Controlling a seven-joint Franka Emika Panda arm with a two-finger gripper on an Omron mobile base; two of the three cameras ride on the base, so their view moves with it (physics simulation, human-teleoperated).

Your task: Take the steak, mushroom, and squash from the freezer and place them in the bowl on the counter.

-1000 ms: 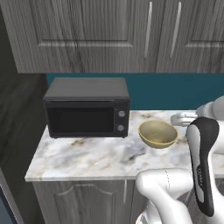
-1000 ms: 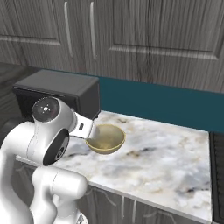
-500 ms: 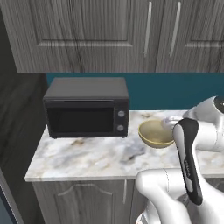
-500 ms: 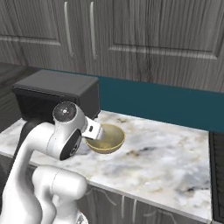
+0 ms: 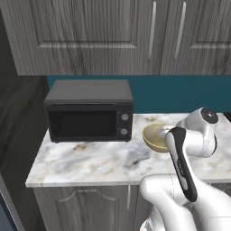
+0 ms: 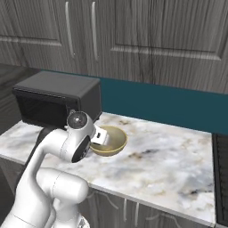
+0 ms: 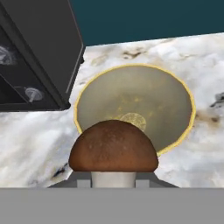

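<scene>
While held, mushroom [image 7: 113, 148] cap-up, stem vertical

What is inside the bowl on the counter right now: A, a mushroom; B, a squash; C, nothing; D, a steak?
C: in the hand view the bowl shows only its bare tan bottom, while the mushroom is held in the pincer in front of its rim, not in it.

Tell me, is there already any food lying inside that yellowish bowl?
No. In the hand view the bowl is bare inside, and the mushroom sits in front of it, at the tool.
</scene>
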